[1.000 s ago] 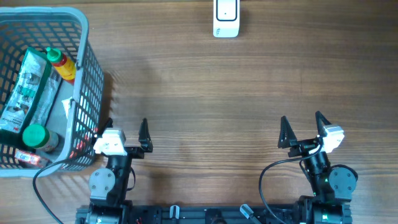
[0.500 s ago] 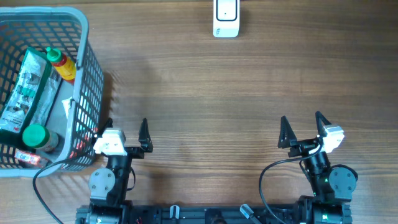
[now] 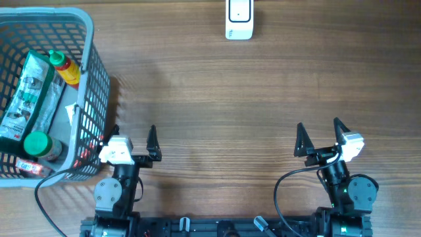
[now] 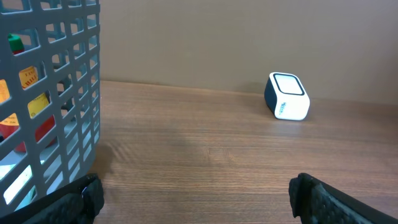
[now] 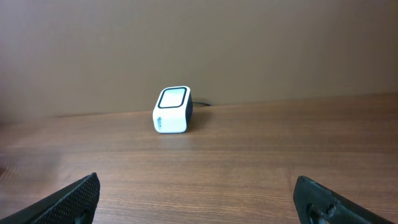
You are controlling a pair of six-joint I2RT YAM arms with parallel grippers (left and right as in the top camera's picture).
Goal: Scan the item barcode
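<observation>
— How do the pincers stand?

— Both are spread wide and hold nothing. The left gripper sits at the near edge, left of centre, with its fingers pointing to the far side. The right gripper sits at the near right, turned slightly leftward.

— What lies closest to them?

— The left one's outer finger is right against the near right corner of the basket. I cannot tell whether it touches the mesh. Around the right one there is only the bare wooden table.

— And what is in the basket?

— It is a grey plastic lattice at the left side, running from near to far.
- **Packet:** a clear packet with a green edge and dark print lies lengthwise inside.
- **Bottle:** a small red-and-yellow bottle with a green cap is just right of the packet's far end.
- **Jar:** a jar with a round green lid is at the near end.

Something flat and red shows by the near wall, too small to tell what. The print on all of them is too small to read.

— Where is the scanner?

— The scanner stands at the far edge, slightly right of centre, well apart from both grippers and from the basket. It is a small rounded block, white at the front and dark at the sides. Its sloping top face has a pale window framed in dark. The left wrist view shows a small blue marking on the white front. In the right wrist view a thin dark lead runs off behind it.
</observation>
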